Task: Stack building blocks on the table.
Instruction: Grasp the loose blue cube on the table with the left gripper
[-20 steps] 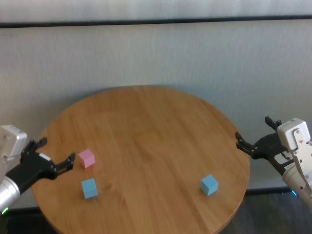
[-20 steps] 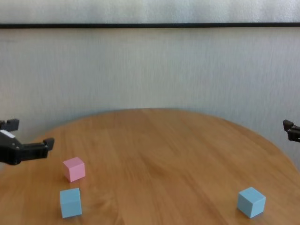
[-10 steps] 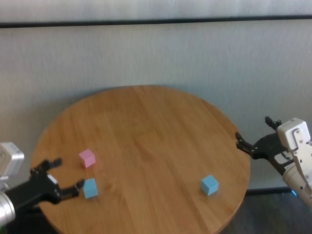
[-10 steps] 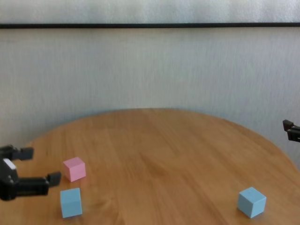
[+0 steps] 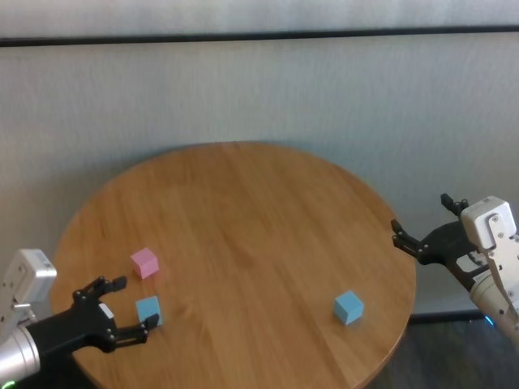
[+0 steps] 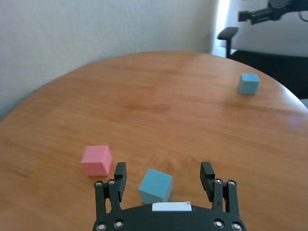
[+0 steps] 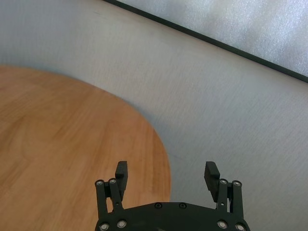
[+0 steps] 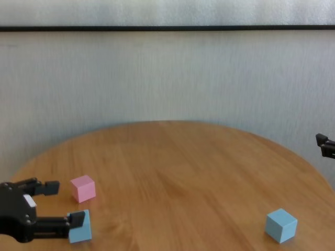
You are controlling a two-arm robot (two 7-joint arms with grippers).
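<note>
A pink block (image 5: 144, 262) (image 8: 83, 188) (image 6: 96, 160) lies on the round wooden table (image 5: 243, 219) at the left. A light blue block (image 5: 148, 309) (image 8: 79, 228) (image 6: 155, 186) lies just in front of it. My left gripper (image 5: 128, 308) (image 6: 162, 175) (image 8: 63, 205) is open above and just short of this blue block, not closed on it. A second light blue block (image 5: 348, 307) (image 8: 280, 225) (image 6: 249, 83) lies at the right front. My right gripper (image 5: 420, 231) (image 7: 166, 173) is open and empty, off the table's right edge.
A grey wall (image 5: 259, 97) stands behind the table. The table edge (image 7: 163, 159) runs below my right gripper. A dark chair (image 6: 228, 36) shows far off in the left wrist view.
My left gripper has moved down and toward the near blue block, from beside the pink block to above and just short of the blue one. The right arm has not moved.
</note>
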